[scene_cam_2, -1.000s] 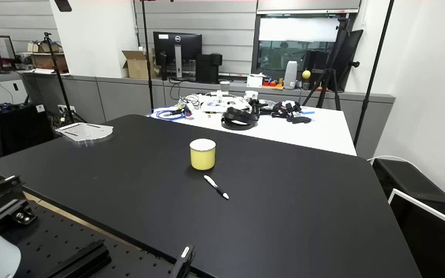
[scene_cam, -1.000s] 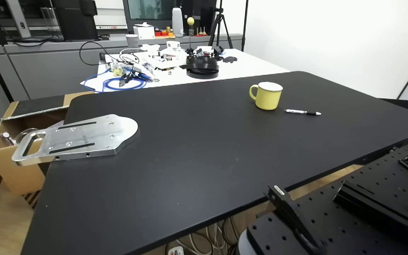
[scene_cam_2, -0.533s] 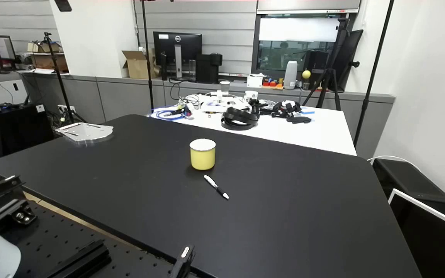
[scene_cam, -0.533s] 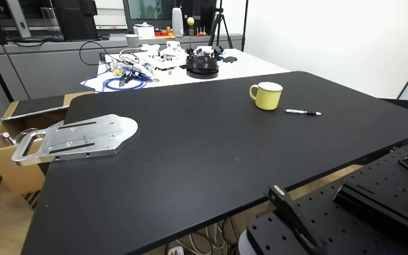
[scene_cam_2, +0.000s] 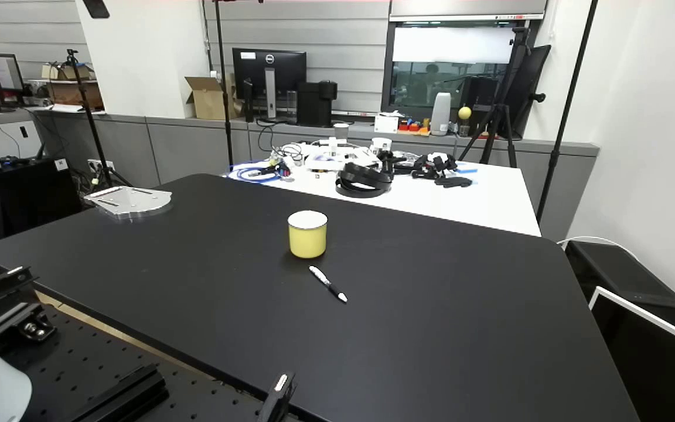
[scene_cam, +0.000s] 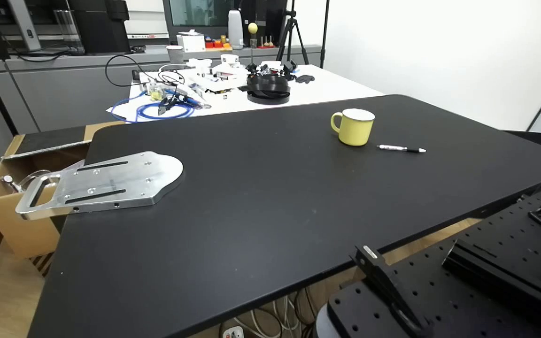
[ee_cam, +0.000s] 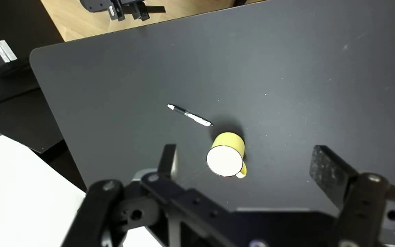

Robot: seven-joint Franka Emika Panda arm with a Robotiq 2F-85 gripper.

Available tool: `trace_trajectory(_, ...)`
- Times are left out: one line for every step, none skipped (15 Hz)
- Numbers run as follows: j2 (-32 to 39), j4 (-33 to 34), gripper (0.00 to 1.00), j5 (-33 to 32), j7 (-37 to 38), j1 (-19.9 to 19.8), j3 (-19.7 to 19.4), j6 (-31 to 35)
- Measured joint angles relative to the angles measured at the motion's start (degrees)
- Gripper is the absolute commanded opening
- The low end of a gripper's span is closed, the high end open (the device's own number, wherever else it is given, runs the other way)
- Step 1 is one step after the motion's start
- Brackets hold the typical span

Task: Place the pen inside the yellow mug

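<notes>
1. your pen (ee_cam: 191, 115) lies on the black table (ee_cam: 115, 85), near the yellow mug (ee_cam: 226, 154) but apart, its white section toward it and its dark section farther off.
2. the mug stands upright in both exterior views, open side up, white inside.
3. in the wrist view your gripper (ee_cam: 245, 163) is spread wide, its jaws well apart.
4. farther out, in both exterior views, a silver metal plate (scene_cam: 111, 177) overhangs the black table's edge, and a white table (scene_cam_2: 460, 205) beyond carries a blue cable (scene_cam: 167, 117).
</notes>
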Motion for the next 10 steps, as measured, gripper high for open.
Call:
trace_trajectory(0.5, 0.0, 1.0, -0.2, -1.0, 0.1, -0.3, 0.7)
trace_trajectory(1.2, 0.0, 1.0, -0.8, -2.9, 0.3, -0.9, 1.9)
trace_trajectory(2.1, 0.0, 1.0, -1.5, -5.2, 0.5, -1.6, 3.5)
trace_trajectory(3.2, 0.0, 1.0, -2.6, -7.9, 0.8, -2.4, 5.2)
trace_trajectory(4.4, 0.0, 1.0, -3.8, -10.8, 1.1, -3.4, 7.2)
trace_trajectory(5.8, 0.0, 1.0, -5.1, -14.0, 1.4, -4.6, 9.5)
trace_trajectory(7.2, 0.0, 1.0, -6.4, -17.1, 1.7, -5.9, 11.6)
trace_trajectory(8.6, 0.0, 1.0, -7.5, -20.4, 2.0, -7.4, 13.9)
trace_trajectory(10.1, 0.0, 1.0, -8.4, -23.9, 2.3, -9.0, 16.2)
trace_trajectory(11.6, 0.0, 1.0, -8.8, -27.7, 2.6, -10.9, 18.7)
